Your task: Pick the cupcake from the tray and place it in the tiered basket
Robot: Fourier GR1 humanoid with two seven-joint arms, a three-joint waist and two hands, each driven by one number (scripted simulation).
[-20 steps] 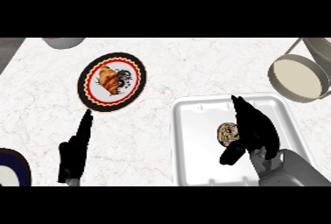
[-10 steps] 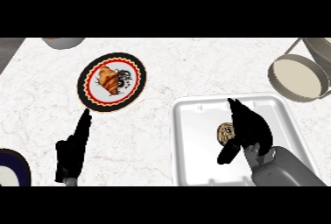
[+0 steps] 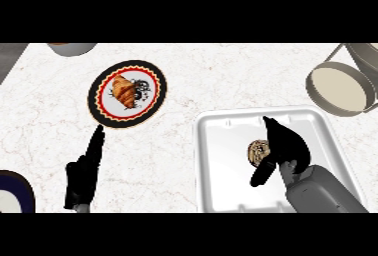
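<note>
While both hands were over the counter [image 3: 221, 70], the items stood as follows.

Item 1: cupcake [image 3: 256, 151]. It sat on the floor of the tray, a little left of the tray's middle, seen from above as a small brown round. Its right side was hidden under the right hand.

Item 2: tray [image 3: 221, 165]. White, rectangular with rounded corners, at the lower right of the head view.

Item 3: right hand [image 3: 286, 144]. Black, on a grey forearm rising from the lower right. Its fingers reached out fairly straight over the cupcake's right edge, and the thumb [image 3: 262, 176] hung apart below the cupcake. The hand had not closed on it; whether it touched could not be told.

Item 4: tiered basket [image 3: 338, 90]. Round, grey-walled with a pale floor, at the upper right, apart from the tray.

Item 5: left hand [image 3: 83, 172]. At the lower left, fingers straight and pressed together, pointing up toward the plate and holding nothing.

Item 6: plate [image 3: 127, 65]. Black-and-red rim, carrying a croissant [image 3: 124, 94], at upper left.

Item 7: grey vessel [image 3: 71, 47], cut off at the top left.

Item 8: dark plate [image 3: 13, 192], cut off at the lower left edge.
</note>
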